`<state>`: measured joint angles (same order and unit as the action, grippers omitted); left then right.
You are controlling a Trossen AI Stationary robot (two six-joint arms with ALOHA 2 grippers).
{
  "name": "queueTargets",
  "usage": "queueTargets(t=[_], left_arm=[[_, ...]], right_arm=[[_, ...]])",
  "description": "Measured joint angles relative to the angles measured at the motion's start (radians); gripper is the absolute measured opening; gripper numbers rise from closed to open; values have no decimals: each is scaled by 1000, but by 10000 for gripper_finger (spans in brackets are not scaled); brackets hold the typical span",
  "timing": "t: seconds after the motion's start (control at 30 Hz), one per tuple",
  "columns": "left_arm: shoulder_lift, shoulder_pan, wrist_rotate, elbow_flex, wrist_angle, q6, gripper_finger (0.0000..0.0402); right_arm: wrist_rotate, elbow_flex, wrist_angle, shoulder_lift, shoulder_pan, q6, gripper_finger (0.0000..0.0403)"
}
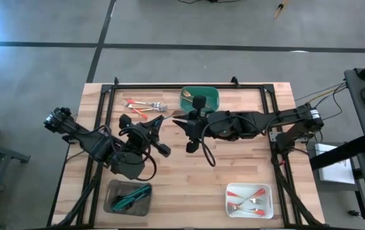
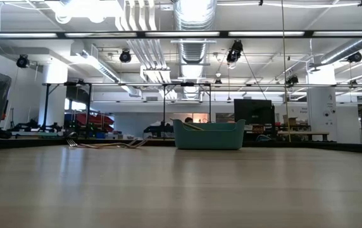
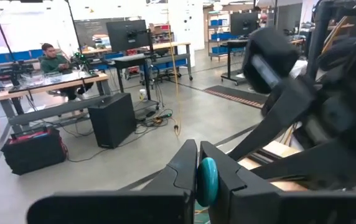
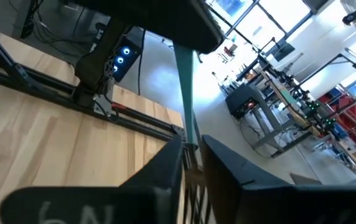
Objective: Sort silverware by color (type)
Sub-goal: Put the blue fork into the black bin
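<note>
My two grippers meet above the middle of the table, my left is shut on one teal-handled piece of silverware (image 4: 186,93), and my right is just opening around it. My left gripper (image 1: 164,119) comes from the left and my right gripper (image 1: 182,124) from the right. The piece's silver head shows in the high view. Several loose forks and spoons with red-orange handles (image 1: 143,106) lie flat on the table at the far left; they also show in the low view (image 2: 105,144). My left gripper pinches the teal handle near its rounded end (image 3: 206,180) between its two fingers; that end pokes back between them toward the wrist camera. The piece is clear of the table. My right gripper has the piece's head between its two fingers, farther along the piece than my left gripper, which holds the handle at the top of the right wrist view. The head runs on past the fingertips, along the fingers.
A green tray (image 1: 200,97) with gold pieces stands at the far middle and also shows in the low view (image 2: 208,135). A grey tray (image 1: 129,197) with teal pieces stands near left. A white tray (image 1: 249,199) with red-orange pieces stands near right. A black frame (image 1: 170,86) borders the table.
</note>
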<state>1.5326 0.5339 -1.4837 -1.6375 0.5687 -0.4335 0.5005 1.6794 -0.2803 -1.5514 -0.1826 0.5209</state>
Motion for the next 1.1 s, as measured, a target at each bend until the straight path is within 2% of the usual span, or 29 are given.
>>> queueTargets(t=[0.27,0.33,0.47,0.53,0.67,0.77,0.87,0.97,1.1], left_arm=[[-38,1,9,0,87,-13,0],[-55,4,68,0,135,-54,0],[-85,10,286,-1,305,-258,0],[-87,14,452,-1,439,-414,0],[-69,29,856,0,684,-676,0],[-45,57,1122,3,768,-765,0],[-32,89,1331,3,778,-781,0],[-10,121,1440,3,788,-790,0],[35,138,1448,3,857,-787,0]], right_arm=[[0,1,-63,39,0,-65,121],[0,1,-123,64,0,-118,132],[-1,1,-293,109,0,-279,140],[-2,1,-386,128,0,-364,137],[-1,1,-565,155,0,-486,126],[-1,1,-660,156,0,-542,118],[-1,1,-708,144,0,-581,110],[-1,1,-715,126,0,-591,103],[-1,1,-710,93,0,-590,97]])
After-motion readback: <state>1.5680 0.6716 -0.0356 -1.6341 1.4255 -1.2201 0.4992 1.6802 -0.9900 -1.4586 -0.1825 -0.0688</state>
